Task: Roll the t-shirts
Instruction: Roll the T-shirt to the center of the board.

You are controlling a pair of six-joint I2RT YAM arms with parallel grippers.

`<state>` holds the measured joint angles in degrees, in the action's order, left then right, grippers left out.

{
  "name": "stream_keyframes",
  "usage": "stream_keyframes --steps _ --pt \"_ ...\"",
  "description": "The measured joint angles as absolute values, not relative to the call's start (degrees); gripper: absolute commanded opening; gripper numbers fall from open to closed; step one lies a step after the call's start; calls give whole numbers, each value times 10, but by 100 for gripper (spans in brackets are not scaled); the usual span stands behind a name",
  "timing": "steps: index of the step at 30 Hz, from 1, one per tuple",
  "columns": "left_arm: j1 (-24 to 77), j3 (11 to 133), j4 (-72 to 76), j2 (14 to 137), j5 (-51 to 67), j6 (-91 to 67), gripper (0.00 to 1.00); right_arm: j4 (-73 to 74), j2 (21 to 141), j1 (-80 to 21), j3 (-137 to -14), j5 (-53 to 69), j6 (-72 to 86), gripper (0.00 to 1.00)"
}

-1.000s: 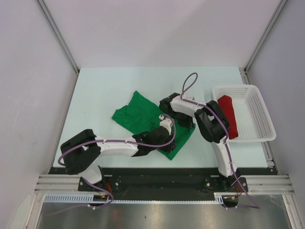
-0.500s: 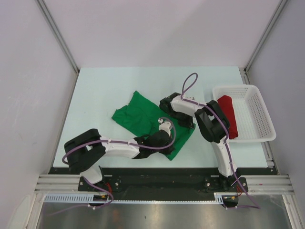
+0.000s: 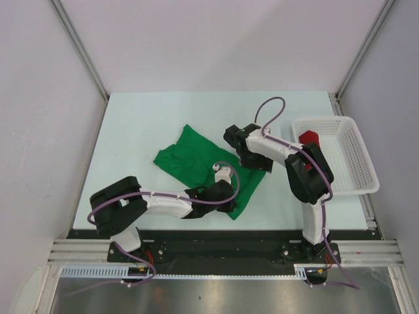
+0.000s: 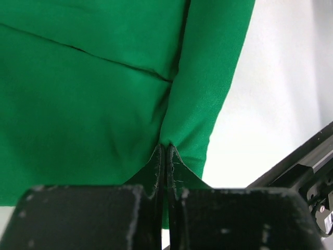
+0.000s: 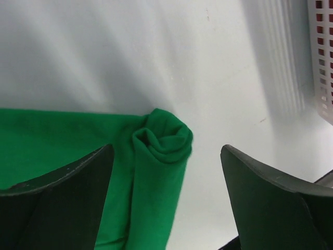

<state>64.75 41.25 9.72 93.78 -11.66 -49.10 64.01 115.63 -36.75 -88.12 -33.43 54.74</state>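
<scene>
1. red t-shirt (image 3: 309,138): in basket (image 3: 359,171), half hidden by the arm; looks rolled, probably done.
2. green t-shirt (image 3: 190,160): one edge rolled, roll end between the spread right gripper (image 5: 166,151) fingers, released.
3. left gripper (image 4: 165,151) clenched on green hem at its tips. Most rolling left.

The right gripper (image 5: 167,151) gapes wide above the green t-shirt (image 5: 52,135), its rolled end central; white basket (image 5: 323,57) at two o'clock.

Left claw (image 4: 165,152) closed on green t-shirt (image 3: 186,160) edge; right claw (image 5: 166,151) opened, released it
</scene>
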Motion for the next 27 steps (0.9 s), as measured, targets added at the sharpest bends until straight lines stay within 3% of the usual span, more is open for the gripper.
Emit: stream_keyframes --steps 9,15,23,27 --pt "648 413 89 938 -124 -500 0 591 1006 -360 -782 -310 543 82" --pt "648 413 88 939 -125 -501 0 557 911 -363 -701 -305 545 72" --pt "648 420 79 942 -125 -501 0 511 859 -374 -624 -287 546 70" --pt "648 423 72 943 -125 -500 0 482 844 -394 -597 -274 546 62"
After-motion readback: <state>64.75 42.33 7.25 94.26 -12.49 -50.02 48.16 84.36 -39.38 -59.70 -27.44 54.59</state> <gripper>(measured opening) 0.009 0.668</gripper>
